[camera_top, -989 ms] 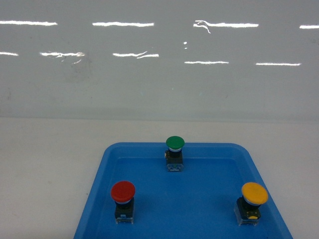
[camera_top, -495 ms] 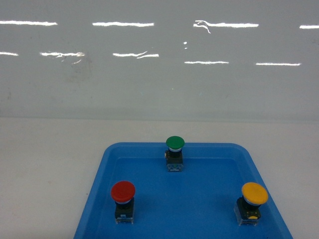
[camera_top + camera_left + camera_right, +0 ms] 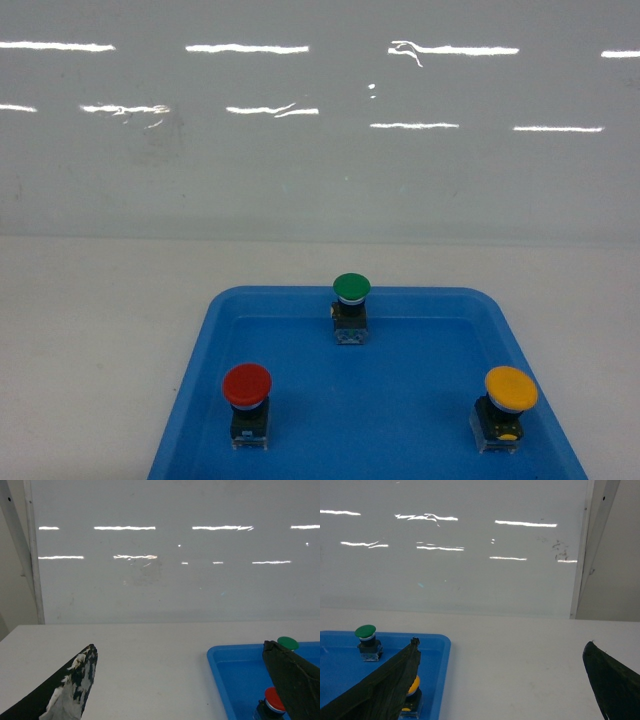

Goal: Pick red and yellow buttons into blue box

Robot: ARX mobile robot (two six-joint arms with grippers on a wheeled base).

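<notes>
The red button (image 3: pixel 246 385) stands upright at the front left of a shallow blue tray (image 3: pixel 290 293), and the yellow button (image 3: pixel 511 389) stands at its front right. No other blue box is in view. Neither gripper shows in the head view. In the left wrist view my left gripper (image 3: pixel 179 646) is open over bare table to the left of the tray, with the red button (image 3: pixel 273 700) half hidden behind its right finger. My right gripper (image 3: pixel 501 642) is open over bare table to the right of the tray, its left finger partly covering the yellow button (image 3: pixel 413 685).
A green button (image 3: pixel 351 288) stands at the tray's back middle. The tray lies on a white table, with a glossy white wall close behind it. A vertical wall trim (image 3: pixel 31 555) stands at the far left and another (image 3: pixel 582 550) at the far right.
</notes>
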